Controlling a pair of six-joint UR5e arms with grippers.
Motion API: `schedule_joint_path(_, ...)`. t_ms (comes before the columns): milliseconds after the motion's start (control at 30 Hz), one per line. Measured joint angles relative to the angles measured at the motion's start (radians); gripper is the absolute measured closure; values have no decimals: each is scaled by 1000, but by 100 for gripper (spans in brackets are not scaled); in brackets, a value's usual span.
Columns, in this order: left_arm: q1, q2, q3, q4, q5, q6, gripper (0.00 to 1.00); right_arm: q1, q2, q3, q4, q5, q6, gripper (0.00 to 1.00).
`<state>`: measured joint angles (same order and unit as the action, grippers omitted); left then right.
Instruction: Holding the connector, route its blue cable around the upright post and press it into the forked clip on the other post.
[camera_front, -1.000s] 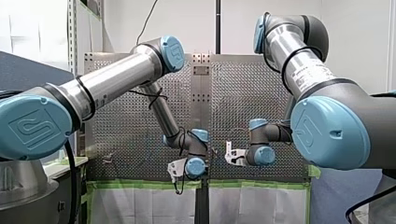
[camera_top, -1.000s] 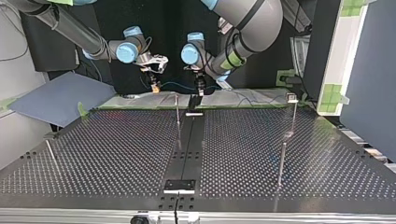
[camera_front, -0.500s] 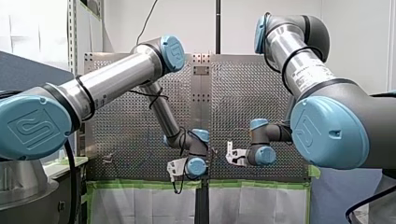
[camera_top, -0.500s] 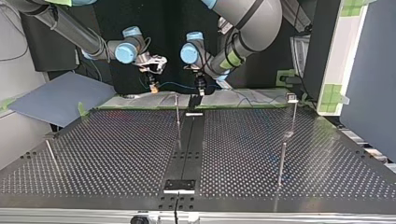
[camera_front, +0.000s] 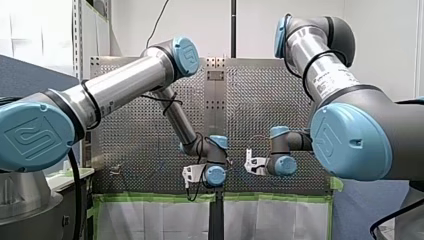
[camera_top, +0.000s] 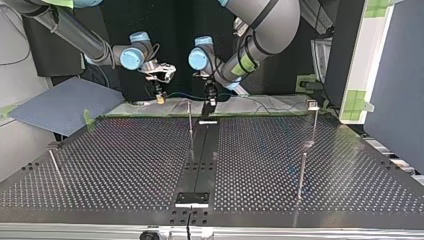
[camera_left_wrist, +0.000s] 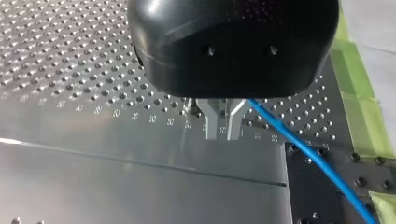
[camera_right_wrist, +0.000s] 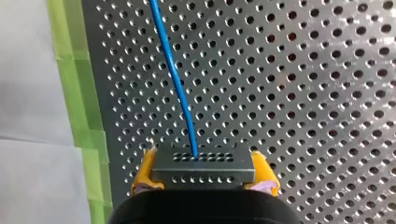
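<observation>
Right wrist view: horizontal jaws clamp the connector (camera_right_wrist: 204, 167) trailing blue cable (camera_right_wrist: 175, 79).

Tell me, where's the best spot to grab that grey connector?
Grip its two short ends, coming from behind, opposite the face where the blue cable leaves. The connector is a flat block, so those ends give parallel faces, as my right tool shows.

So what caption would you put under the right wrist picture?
My right gripper clamps the connector between yellow pads, its blue cable running ahead over the perforated panel.
</observation>
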<state>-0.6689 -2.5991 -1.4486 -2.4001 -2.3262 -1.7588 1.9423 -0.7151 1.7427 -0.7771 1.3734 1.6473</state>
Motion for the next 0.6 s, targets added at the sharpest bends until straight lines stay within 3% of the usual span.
schedule_joint_path(167,-9,-1,13,-21,0,44,87,-10,0,-12,5,2,0,100)
schedule_joint_path(333,-18,-1,24,-32,20,57,87,-22,1,-18,9,3,0,100)
schedule_joint_path(500,-23,-1,39,-58,35,45,85,-28,1,-19,11,4,1,100)
schedule_joint_path(600,-22,-1,43,-65,53,21,85,-43,1,-19,16,11,2,100)
